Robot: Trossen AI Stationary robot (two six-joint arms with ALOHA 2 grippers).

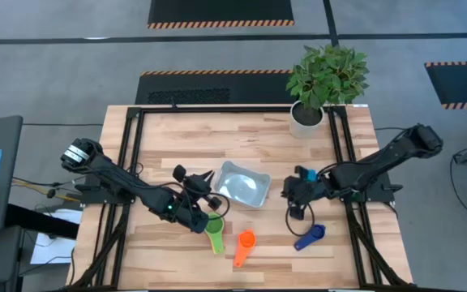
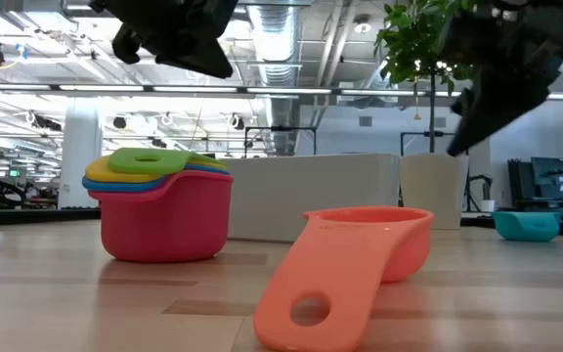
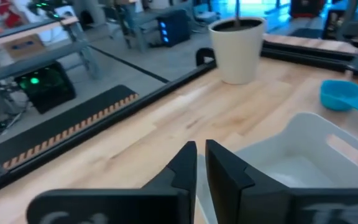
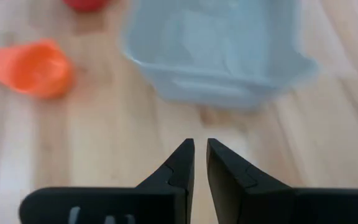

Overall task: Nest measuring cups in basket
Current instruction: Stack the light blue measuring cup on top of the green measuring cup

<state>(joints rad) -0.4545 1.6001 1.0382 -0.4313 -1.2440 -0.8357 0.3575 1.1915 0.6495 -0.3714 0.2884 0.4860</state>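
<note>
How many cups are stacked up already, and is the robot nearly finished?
Partly done: a green-topped stack of smaller cups sits nested in the red cup on the table. Nothing is in hand; the left tool is shut and the right tool partly open, both empty. Left to do: the orange cup, dark blue cup and light blue cup lie loose, and the basket holds no cups yet.

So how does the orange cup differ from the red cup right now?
The orange cup sits alone and empty on the table, its handle pointing toward the low camera; the red cup already holds a stack of nested cups, a green handle on top. In the low view the red cup looks deeper, the orange shallower. Both stand upright on the wood, outside the basket.
</note>
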